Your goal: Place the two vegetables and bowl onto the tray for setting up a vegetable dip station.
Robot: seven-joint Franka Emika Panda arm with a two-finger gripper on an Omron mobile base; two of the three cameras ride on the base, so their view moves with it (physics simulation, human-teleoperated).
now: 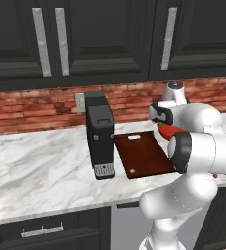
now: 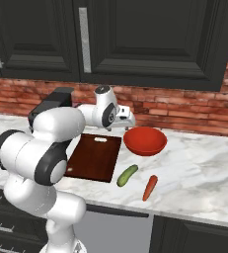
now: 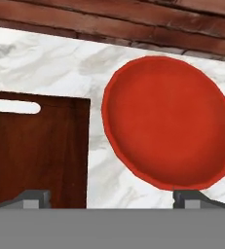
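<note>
Bowl: the red bowl (image 2: 145, 140) sits on the surface just right of the tray (image 2: 93, 157), near the brick wall and apart from the board's edge. In the hand view it lies ahead and to the right, its hollow facing up.
Handling, bowl: likely rigid, light and smooth — the thin rim looks like the only place the fingers could pinch, one inside and one outside the wall. A glossy side may slip, so a square bite on the near rim seems wise.
Vegetables: the cucumber (image 2: 127, 175) lies just off the tray's near right corner; the carrot (image 2: 150, 187) lies a little further right, close to the front edge. Both look firm, small and prone to roll — best taken across the middle.
End effector: the end effector (image 3: 112, 197) hovers above the gap between tray and bowl, fingers spread fully wide, nothing between them.
Tray: bare, with the handle slot toward the wall.
Surface: white marble with grey veins; a black appliance (image 1: 100, 134) stands left of the tray.
Room: red brick backsplash, dark cabinets above and below.
</note>
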